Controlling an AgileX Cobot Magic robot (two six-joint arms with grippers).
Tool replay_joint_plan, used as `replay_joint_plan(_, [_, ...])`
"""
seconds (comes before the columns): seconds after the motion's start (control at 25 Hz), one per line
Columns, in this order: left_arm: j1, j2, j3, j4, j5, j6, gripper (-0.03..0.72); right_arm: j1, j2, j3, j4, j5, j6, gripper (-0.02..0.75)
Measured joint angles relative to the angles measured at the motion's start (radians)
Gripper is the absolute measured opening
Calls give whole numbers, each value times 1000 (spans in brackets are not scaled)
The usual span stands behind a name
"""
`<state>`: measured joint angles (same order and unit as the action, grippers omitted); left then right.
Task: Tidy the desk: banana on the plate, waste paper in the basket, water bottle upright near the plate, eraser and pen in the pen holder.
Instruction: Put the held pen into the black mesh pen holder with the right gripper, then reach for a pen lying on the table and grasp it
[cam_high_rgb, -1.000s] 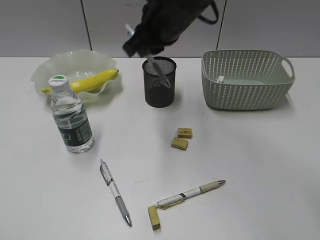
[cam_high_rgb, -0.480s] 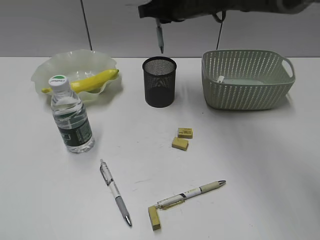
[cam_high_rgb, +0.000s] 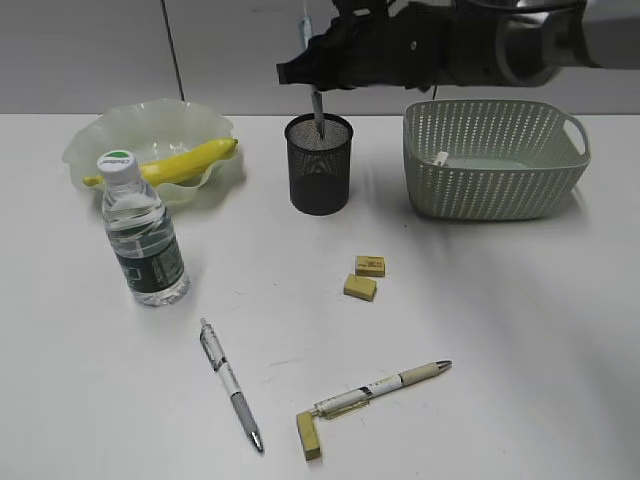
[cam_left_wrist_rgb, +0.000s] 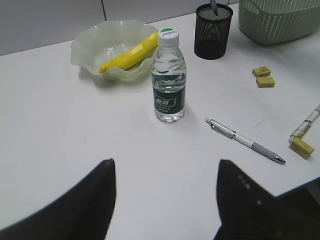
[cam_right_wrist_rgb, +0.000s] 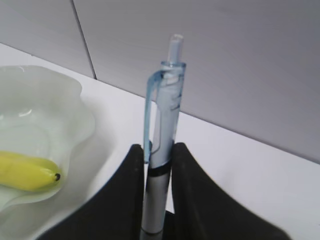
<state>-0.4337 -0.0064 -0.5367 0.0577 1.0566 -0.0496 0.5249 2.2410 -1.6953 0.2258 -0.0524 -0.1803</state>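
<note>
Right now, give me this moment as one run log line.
right pincer: shut on pen, tip entering pen holder | left pincer: open, idle | banana: on plate | water bottle: upright

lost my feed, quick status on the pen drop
Right gripper shut on pen, tip at holder mouth. Left gripper open, idle. Nothing in the way.

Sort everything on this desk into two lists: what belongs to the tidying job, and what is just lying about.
Belongs to the job:
- banana on the plate
- water bottle, upright
- pen holder
- pen clamped in the right end effector over the holder
- two pens on the desk
- three erasers
- basket

Lying about:
- nothing visible
</note>
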Motion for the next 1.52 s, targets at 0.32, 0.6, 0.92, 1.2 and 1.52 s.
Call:
replay_joint_plan(0.32, [0, 0, 0, 0, 0, 0, 466, 0, 15, 1, 0, -2, 1, 227])
replay_joint_plan(0.6, [0, 0, 0, 0, 0, 0, 460, 0, 15, 1, 0, 2, 1, 495])
replay_joint_plan(0.92, [0, 0, 0, 0, 0, 0, 452, 0, -124, 1, -55, 331, 1, 509])
replay_joint_plan(1.2, [0, 0, 0, 0, 0, 0, 446, 0, -309, 1, -139, 810, 6, 509])
replay_joint_plan(1.52, [0, 0, 0, 0, 0, 0, 444, 0, -510, 39, -154, 1084, 13, 509])
